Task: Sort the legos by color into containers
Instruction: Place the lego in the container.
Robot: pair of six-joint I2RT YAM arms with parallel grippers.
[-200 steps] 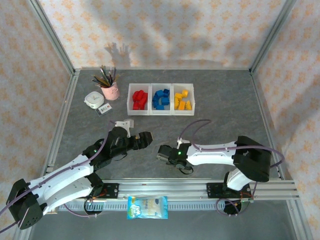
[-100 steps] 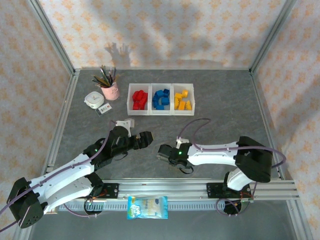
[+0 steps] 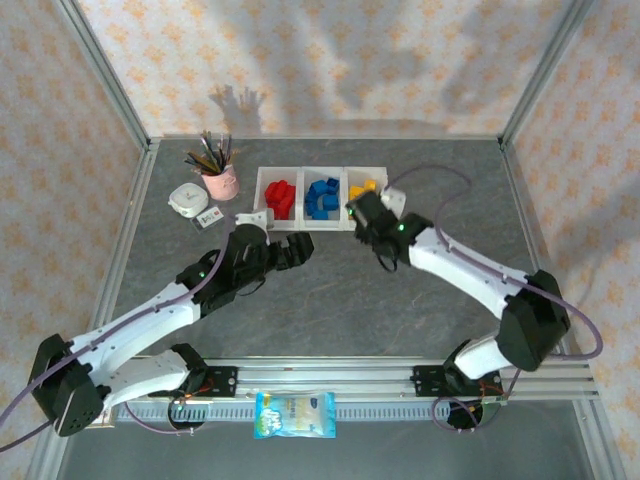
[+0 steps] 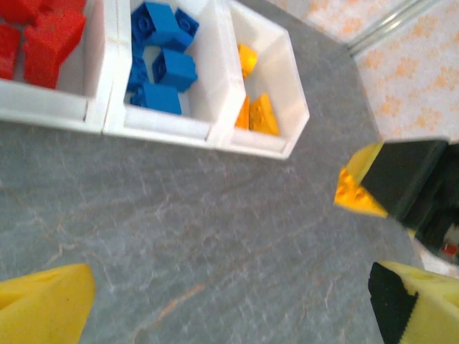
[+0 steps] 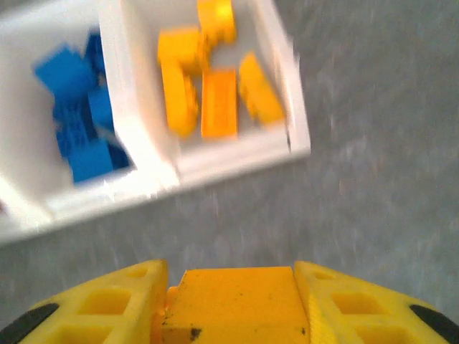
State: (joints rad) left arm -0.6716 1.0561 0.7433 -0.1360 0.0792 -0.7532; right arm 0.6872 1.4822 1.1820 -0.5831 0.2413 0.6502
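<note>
Three joined white containers (image 3: 300,224) stand in a row, holding red legos (image 3: 279,197), blue legos (image 3: 322,196) and yellow-orange legos (image 3: 363,193). My right gripper (image 3: 360,213) hovers at the front edge of the yellow container (image 5: 237,154) and is shut on a yellow-orange lego (image 5: 235,304). The left wrist view catches that held lego (image 4: 355,193) from the side. My left gripper (image 3: 291,252) is open with nothing between its fingers (image 4: 46,301), over bare table in front of the containers (image 4: 165,122).
A pink cup of brushes (image 3: 220,178) and a small white box (image 3: 186,199) stand at the back left. A snack bag (image 3: 295,414) lies on the front rail. Metal frame rails border the table on all sides.
My right gripper has swung from the near middle of the table up to the yellow container. The left arm has reached a little farther toward the containers.
</note>
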